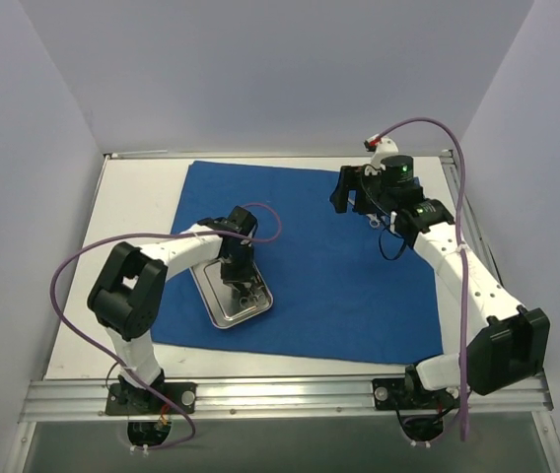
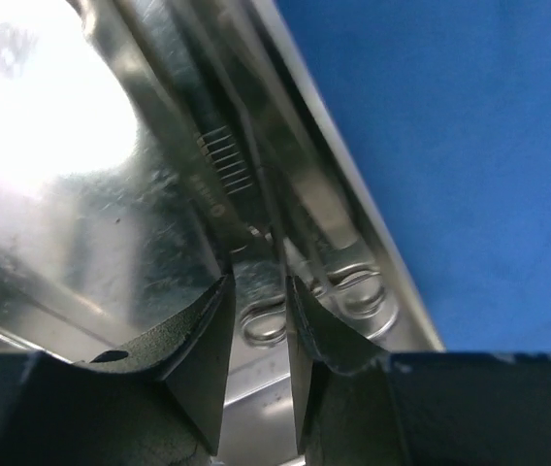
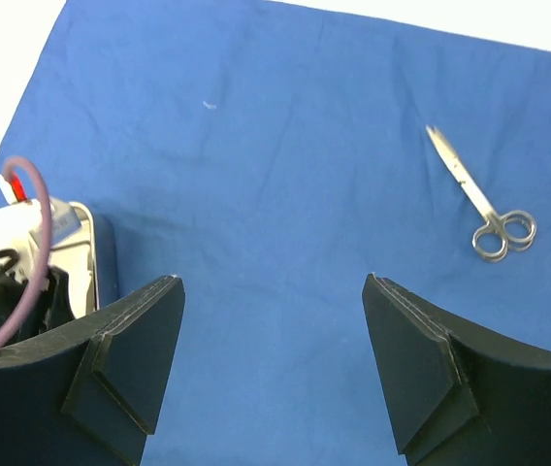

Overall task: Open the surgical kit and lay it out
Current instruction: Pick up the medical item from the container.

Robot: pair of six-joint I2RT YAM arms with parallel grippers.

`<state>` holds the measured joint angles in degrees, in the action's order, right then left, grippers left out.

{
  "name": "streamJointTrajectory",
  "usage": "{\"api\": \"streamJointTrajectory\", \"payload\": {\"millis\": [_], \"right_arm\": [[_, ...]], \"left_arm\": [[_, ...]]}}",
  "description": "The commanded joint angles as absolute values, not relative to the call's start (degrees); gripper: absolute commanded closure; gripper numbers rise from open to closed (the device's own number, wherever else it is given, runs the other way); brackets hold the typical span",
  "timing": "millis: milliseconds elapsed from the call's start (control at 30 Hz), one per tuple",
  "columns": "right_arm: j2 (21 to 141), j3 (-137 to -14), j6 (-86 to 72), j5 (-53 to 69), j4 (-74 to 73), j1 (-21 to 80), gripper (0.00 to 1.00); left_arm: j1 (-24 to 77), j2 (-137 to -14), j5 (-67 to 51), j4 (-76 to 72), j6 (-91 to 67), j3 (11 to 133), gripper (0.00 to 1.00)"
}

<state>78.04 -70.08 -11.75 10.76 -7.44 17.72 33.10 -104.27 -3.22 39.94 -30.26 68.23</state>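
We see the left gripper [image 2: 258, 282] down in the steel tray [image 2: 81, 223] at near-left, jaws narrowed around an instrument's ring handle [image 2: 266, 325]; we can't tell if it's pinched. The right gripper [image 3: 274, 282] hangs wide and empty over the blue cloth [image 3: 256, 146], with scissors [image 3: 484, 209] off to its right.

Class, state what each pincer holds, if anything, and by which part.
Right pincer: nothing, open. Left pincer straddles an instrument in the tray just above its finger rings; a firm grip cannot be told.
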Motion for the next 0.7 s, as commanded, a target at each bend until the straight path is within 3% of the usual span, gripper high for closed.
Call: {"api": "streamJointTrajectory", "payload": {"millis": [0,667], "right_arm": [[77.2,-68.8,-12.0,12.0,-6.2,17.8,0.24],[76.6,-66.7,-13.7,14.7,-4.6,17.9,0.24]], "left_arm": [[34.4,-104.7,-0.8,38.2,-31.9,70.2,0.63],[36.3,-97.1,3.4,40.9,-33.7,64.5,0.60]]}}
